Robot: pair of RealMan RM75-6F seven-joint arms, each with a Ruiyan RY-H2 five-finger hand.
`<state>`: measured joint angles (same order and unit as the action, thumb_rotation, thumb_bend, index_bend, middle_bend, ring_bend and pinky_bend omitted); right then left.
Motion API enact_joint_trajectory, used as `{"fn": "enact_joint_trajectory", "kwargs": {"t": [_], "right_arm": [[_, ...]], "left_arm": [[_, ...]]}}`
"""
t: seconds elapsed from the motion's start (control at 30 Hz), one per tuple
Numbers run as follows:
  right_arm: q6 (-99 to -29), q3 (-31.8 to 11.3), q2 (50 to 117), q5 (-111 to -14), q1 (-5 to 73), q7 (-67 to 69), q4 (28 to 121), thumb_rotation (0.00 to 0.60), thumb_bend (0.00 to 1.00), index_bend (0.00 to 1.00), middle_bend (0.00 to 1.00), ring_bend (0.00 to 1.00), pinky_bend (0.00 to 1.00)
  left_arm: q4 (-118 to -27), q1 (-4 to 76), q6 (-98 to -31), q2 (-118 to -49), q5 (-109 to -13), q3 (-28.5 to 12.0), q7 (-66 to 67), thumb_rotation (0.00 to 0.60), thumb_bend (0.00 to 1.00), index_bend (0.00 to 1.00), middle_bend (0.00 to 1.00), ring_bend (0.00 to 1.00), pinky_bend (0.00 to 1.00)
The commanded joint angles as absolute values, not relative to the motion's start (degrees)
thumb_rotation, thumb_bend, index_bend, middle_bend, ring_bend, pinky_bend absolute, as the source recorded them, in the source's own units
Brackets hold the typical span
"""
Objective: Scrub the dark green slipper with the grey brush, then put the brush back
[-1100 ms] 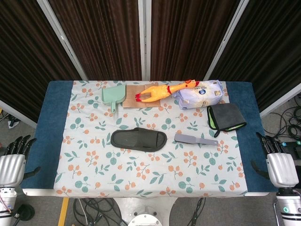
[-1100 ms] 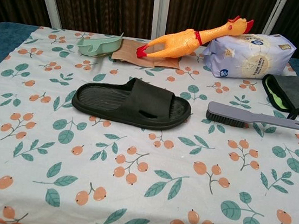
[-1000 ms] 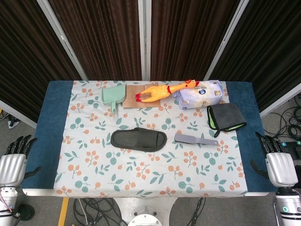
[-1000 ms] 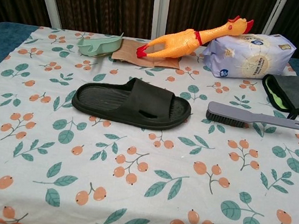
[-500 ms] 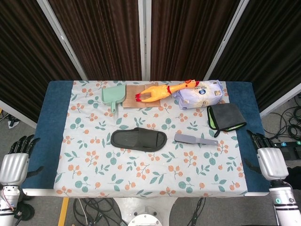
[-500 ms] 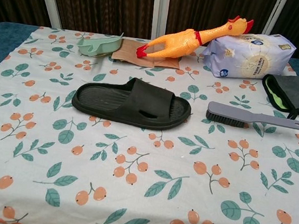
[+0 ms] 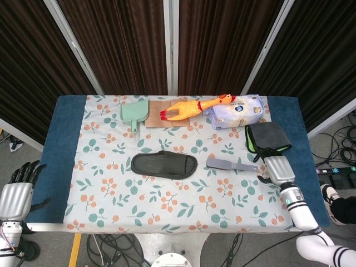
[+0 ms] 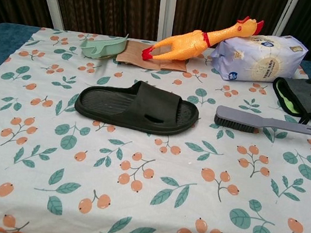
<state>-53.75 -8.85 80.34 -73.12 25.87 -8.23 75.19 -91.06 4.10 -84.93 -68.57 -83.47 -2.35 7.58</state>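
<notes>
- Lying bristles-down on the floral tablecloth [image 7: 167,206], the grey brush [image 8: 262,122] sits just right of the dark green slipper [image 8: 137,106], its slim handle pointing toward the robot's right side
- Grey plastic all over, the brush shows a dark band of short bristles under the head and a flat, tapering handle, seen most clearly in the chest view
- Resting sole-down near the table's middle, the slipper is a matte one-piece slide with a broad strap and a ribbed footbed, toe toward the brush
- At the handle's far end hovers the right hand [image 7: 273,166], fingers spread and holding nothing, near the brush but not touching it in the head view
- Judged from this, the step is the pickup: a firm hold on the rear half of the handle, kept level, would probably leave the bristle head free to meet the slipper
- A likely risk is the low, thin handle sliding on the cloth if pushed from one side
- Off the near left corner waits the left hand [image 7: 16,192], fingers apart and empty
- Behind lie a grey cloth [image 7: 268,138], a rubber chicken [image 7: 192,107], a tissue pack [image 7: 236,113] and a green dustpan [image 7: 133,114]
</notes>
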Motion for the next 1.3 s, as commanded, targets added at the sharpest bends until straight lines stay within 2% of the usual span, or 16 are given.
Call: {"fn": "enact_joint_trajectory", "kwargs": {"t": [0.03, 0.3, 0.5, 0.57, 0.7, 0.77, 1.07, 1.3], "right_arm": [[-50.07, -9.41, 84.70, -71.17, 29.32, -9.43, 70.25, 0.600, 0.09, 0.04, 0.16, 0.11, 0.19], [-46.06, -10.07, 89.30, -69.50, 33.64, -10.50, 63.71, 0.600, 0.09, 0.04, 0.16, 0.12, 0.19], [-43.83, -10.50, 90.17, -68.66, 36.02, -10.68, 61.83, 0.600, 0.09, 0.05, 0.20, 0.12, 0.19], [-42.89, -10.24, 89.51, -68.59, 36.48, -10.56, 62.78, 0.600, 0.11, 0.11, 0.25, 0.16, 0.21], [-40.44, -9.62, 87.64, -67.96, 37.12, -9.81, 65.81, 0.600, 0.17, 0.27, 0.36, 0.27, 0.29], [-39.23, -9.32, 86.71, -67.27, 37.40, -9.82, 67.19, 0.600, 0.18, 0.31, 0.39, 0.29, 0.31], [-36.44, -8.46, 83.86, -62.69, 38.50, -10.87, 70.83, 0.600, 0.19, 0.43, 0.49, 0.40, 0.40], [-34.73, -7.35, 82.44, -59.56, 39.27, -11.51, 72.48, 0.600, 0.19, 0.47, 0.52, 0.45, 0.46]], "left_arm": [[-91.10, 4.14, -84.75, -68.50, -83.29, -2.39, 7.49, 0.600, 0.03, 0.22, 0.20, 0.11, 0.17], [-90.63, 4.11, -84.36, -68.66, -82.76, -2.37, 7.05, 0.600, 0.03, 0.22, 0.20, 0.11, 0.17], [-90.21, 4.16, -84.25, -68.72, -82.66, -2.43, 6.76, 0.600, 0.03, 0.22, 0.20, 0.11, 0.17], [-90.13, 4.05, -84.21, -68.73, -82.54, -2.35, 6.67, 0.600, 0.03, 0.22, 0.20, 0.11, 0.17], [-90.88, 4.24, -83.79, -68.50, -82.22, -2.45, 6.95, 0.600, 0.03, 0.22, 0.20, 0.11, 0.17], [-91.15, 4.21, -83.73, -68.39, -82.04, -2.46, 7.09, 0.600, 0.03, 0.22, 0.20, 0.11, 0.17], [-91.31, 3.78, -84.05, -68.05, -82.25, -2.09, 6.54, 0.600, 0.03, 0.22, 0.20, 0.11, 0.17], [-91.66, 3.63, -84.21, -67.87, -82.17, -2.10, 6.61, 0.600, 0.03, 0.22, 0.20, 0.11, 0.17]]}}
